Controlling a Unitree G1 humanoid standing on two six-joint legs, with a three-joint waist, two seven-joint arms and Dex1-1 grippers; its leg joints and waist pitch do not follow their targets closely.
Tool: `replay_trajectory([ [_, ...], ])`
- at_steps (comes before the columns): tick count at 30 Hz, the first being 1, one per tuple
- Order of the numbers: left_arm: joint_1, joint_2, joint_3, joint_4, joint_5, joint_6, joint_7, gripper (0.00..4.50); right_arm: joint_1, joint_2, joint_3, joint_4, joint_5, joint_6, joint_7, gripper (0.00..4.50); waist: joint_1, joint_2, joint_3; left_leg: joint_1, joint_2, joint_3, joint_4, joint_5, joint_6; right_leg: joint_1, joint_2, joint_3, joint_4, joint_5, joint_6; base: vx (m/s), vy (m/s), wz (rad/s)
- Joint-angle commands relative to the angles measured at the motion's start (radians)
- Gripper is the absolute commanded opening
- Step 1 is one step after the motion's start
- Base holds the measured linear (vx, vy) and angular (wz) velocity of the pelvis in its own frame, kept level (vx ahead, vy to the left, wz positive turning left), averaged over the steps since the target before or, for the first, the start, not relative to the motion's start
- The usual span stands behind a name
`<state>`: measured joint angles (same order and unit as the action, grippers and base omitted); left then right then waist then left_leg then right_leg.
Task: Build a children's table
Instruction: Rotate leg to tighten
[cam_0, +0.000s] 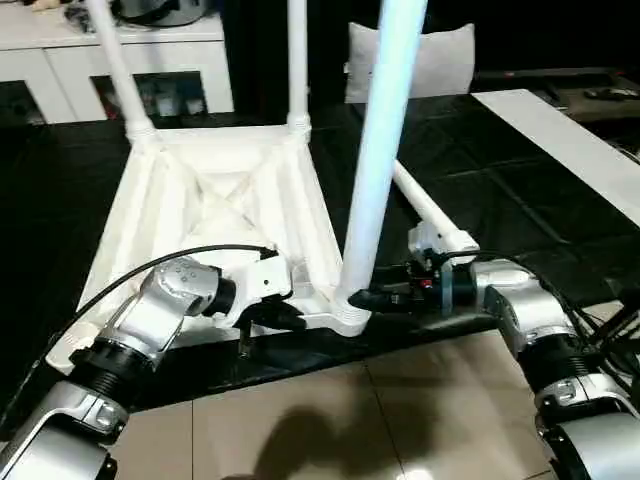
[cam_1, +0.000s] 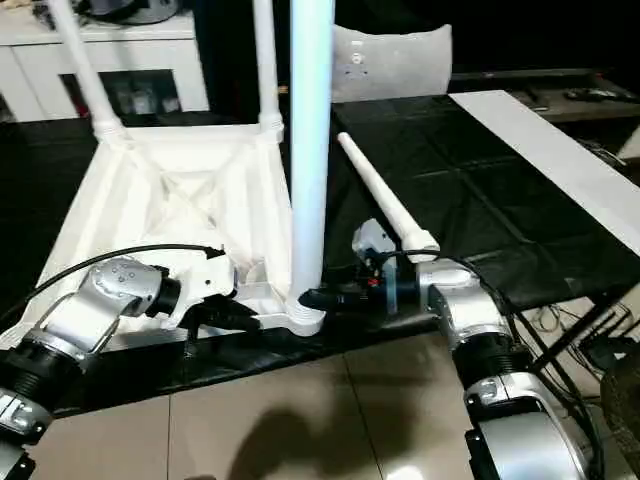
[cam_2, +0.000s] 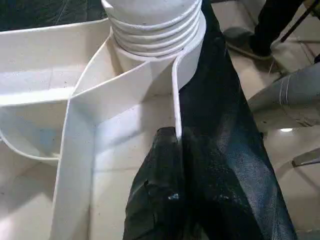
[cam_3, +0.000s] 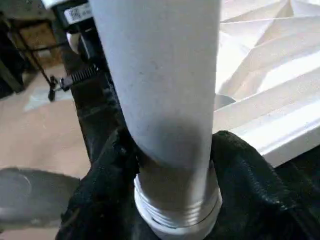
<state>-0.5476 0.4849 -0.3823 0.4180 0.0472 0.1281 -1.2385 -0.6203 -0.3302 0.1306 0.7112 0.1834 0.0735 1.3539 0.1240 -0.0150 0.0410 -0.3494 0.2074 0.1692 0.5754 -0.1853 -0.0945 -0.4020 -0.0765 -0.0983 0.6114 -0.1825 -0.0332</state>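
Three legs already stand in the upturned children's table (cam_0: 215, 215), which lies ribs-up on the dark mat; a fourth leg (cam_1: 385, 205) lies beside it. I judge the plastic light, stiff and slick, best taken low, near the socket. My right gripper (cam_3: 170, 165) has its fingers around the near leg (cam_0: 385, 150) at its base; my left gripper (cam_2: 176, 142) pinches the rim wall.

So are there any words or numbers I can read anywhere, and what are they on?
No text can be read.
White sticker with a dark square code, on a black part behind the table leg: too small and blurred to read.
Upturned table top, the other legs, the pillow: no writing on them.
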Motion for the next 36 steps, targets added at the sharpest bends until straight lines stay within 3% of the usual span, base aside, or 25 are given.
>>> replay_trajectory([
  [1,0.01,-0.016,-0.071,0.005,0.025,-0.013,-0.052,0.0,-0.01,-0.005,0.008,-0.021,-0.005,-0.017,-0.004,2.35,-0.002,0.007,-0.06,0.0,0.028,0.0,-0.058,-0.168,0.048,0.058,-0.068,0.054,-0.07,-0.185,-0.202,0.0,0.0,0.0],
  [6,0.01,-0.016,-0.071,0.006,0.026,-0.012,-0.051,0.0,-0.012,-0.006,0.009,-0.017,-0.004,-0.018,-0.001,2.35,0.0,0.007,-0.06,0.0,0.029,-0.001,-0.058,-0.167,0.046,0.058,-0.069,0.054,-0.071,-0.205,-0.191,0.0,0.0,0.0],
  [7,0.011,-0.016,-0.071,0.006,0.026,-0.012,-0.051,0.0,-0.012,-0.006,0.008,-0.017,0.0,-0.011,0.007,2.03,0.0,0.008,-0.06,0.001,0.029,0.0,-0.058,-0.168,0.047,0.057,-0.069,0.054,-0.071,-0.2,-0.194,0.0,0.0,0.0],
  [12,0.012,-0.017,-0.07,0.007,0.026,-0.011,-0.053,0.0,-0.009,-0.005,0.007,-0.022,0.014,0.013,0.037,1.89,0.001,0.006,-0.06,0.0,0.028,0.0,-0.057,-0.163,0.05,0.058,-0.069,0.055,-0.07,-0.193,-0.196,0.0,0.0,0.0],
  [20,0.016,-0.018,-0.072,0.003,0.025,0.006,-0.059,0.0,0.013,-0.005,0.017,-0.044,0.026,0.05,0.067,1.89,0.009,0.007,-0.059,0.002,0.029,0.0,-0.058,-0.17,0.047,0.057,-0.068,0.055,-0.073,-0.216,-0.185,0.0,0.0,0.0],
  [25,0.013,-0.05,-0.045,-0.007,0.022,0.099,0.01,0.0,0.018,0.041,-0.009,-0.04,0.008,0.058,-0.083,1.89,0.009,0.006,-0.059,0.002,0.029,0.0,-0.06,-0.17,0.039,0.057,-0.07,0.055,-0.073,-0.221,-0.184,0.0,0.0,0.0],
  [27,0.006,-0.082,-0.019,-0.005,0.017,0.149,0.072,0.0,0.004,0.073,-0.026,-0.019,-0.012,0.089,-0.202,1.89,0.004,0.007,-0.054,0.003,0.026,-0.001,-0.063,-0.19,0.027,0.054,-0.069,0.055,-0.08,-0.268,-0.173,0.0,0.0,0.0],
  [29,-0.001,-0.115,0.005,-0.009,0.009,0.201,0.124,0.0,-0.008,0.103,-0.045,0.0,-0.016,0.102,-0.284,1.89,-0.003,0.007,-0.049,0.005,0.023,-0.006,-0.067,-0.241,0.01,0.056,-0.073,0.052,-0.091,-0.386,-0.137,0.0,0.0,0.0],
  [30,-0.016,-0.182,0.049,-0.015,-0.011,0.283,0.22,0.0,-0.031,0.153,-0.075,0.032,-0.019,0.12,-0.418,1.89,-0.012,0.01,-0.046,0.007,0.021,-0.007,-0.07,-0.262,0.002,0.052,-0.073,0.051,-0.099,-0.434,-0.121,0.0,0.0,0.0],
  [31,-0.017,-0.186,0.051,-0.015,-0.012,0.288,0.225,0.0,-0.032,0.155,-0.076,0.034,-0.019,0.121,-0.425,1.89,-0.02,0.01,-0.044,0.01,0.022,-0.006,-0.069,-0.278,-0.006,0.049,-0.071,0.051,-0.1,-0.456,-0.117,0.0,0.0,0.0],
  [32,-0.025,-0.22,0.07,-0.019,-0.024,0.327,0.265,0.0,-0.044,0.179,-0.09,0.047,-0.016,0.13,-0.477,1.89,-0.028,0.007,-0.045,0.008,0.017,-0.012,-0.068,-0.29,-0.011,0.055,-0.073,0.045,-0.105,-0.504,-0.101,0.0,0.0,0.0],
  [34,-0.055,-0.311,0.114,0.009,-0.035,0.377,0.386,0.0,-0.084,0.238,-0.132,0.097,0.004,0.152,-0.612,1.89,-0.045,0.006,-0.051,-0.003,0.016,-0.015,-0.069,-0.267,-0.004,0.061,-0.073,0.043,-0.107,-0.484,-0.087,0.0,0.0,0.0],
  [35,-0.06,-0.324,0.119,0.016,-0.032,0.38,0.406,0.0,-0.091,0.247,-0.138,0.107,0.007,0.151,-0.633,1.89,-0.053,0.006,-0.054,0.002,0.016,-0.012,-0.065,-0.252,0.002,0.054,-0.069,0.046,-0.103,-0.426,-0.109,0.0,0.0,0.0],
  [36,-0.079,-0.363,0.137,0.054,-0.016,0.376,0.488,0.0,-0.11,0.272,-0.16,0.144,0.016,0.135,-0.695,1.89,-0.057,0.004,-0.056,-0.001,0.015,-0.011,-0.064,-0.241,0.008,0.055,-0.068,0.047,-0.1,-0.398,-0.119,0.0,0.0,0.0],
])
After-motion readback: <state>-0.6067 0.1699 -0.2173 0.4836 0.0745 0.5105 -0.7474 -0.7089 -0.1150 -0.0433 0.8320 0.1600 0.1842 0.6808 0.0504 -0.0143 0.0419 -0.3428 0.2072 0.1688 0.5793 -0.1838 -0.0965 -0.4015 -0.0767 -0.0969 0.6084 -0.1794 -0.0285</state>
